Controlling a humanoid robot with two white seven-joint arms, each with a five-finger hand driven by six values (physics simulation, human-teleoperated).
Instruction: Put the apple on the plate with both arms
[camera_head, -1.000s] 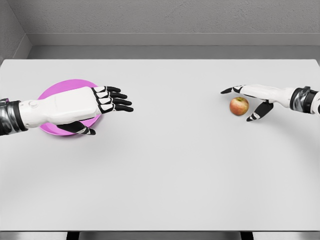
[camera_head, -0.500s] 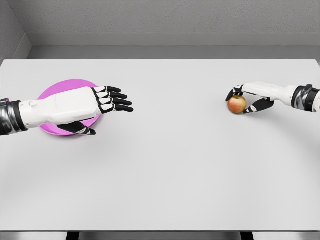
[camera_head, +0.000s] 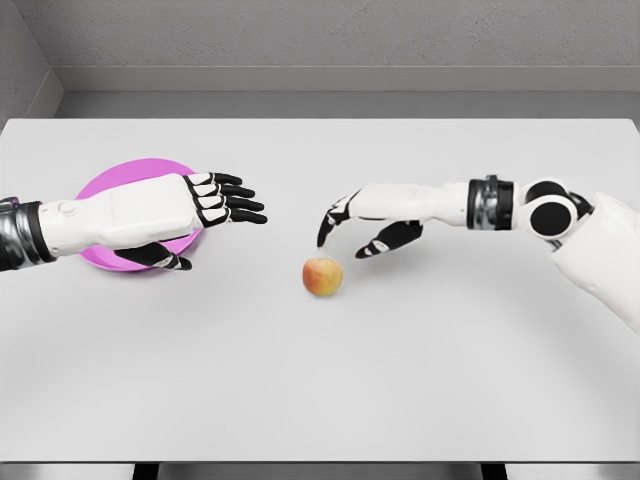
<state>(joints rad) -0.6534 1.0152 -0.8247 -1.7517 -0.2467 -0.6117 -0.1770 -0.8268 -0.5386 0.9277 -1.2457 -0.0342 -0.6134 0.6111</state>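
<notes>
Though just below fingers (camera_head: 333, 214), apple (camera_head: 322, 277) free.

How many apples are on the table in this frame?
1. The apple sits on the table near its middle, just below the right hand, well right of the pink plate. No other apple is visible.

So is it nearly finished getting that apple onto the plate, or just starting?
About midway. Done: the apple now lies near the table's middle, brought over from the right side. In hand: the right hand hovers just above it with fingers loose, not gripping. Left: the apple is not yet on the pink plate, which sits at the left under the open left hand.
</notes>
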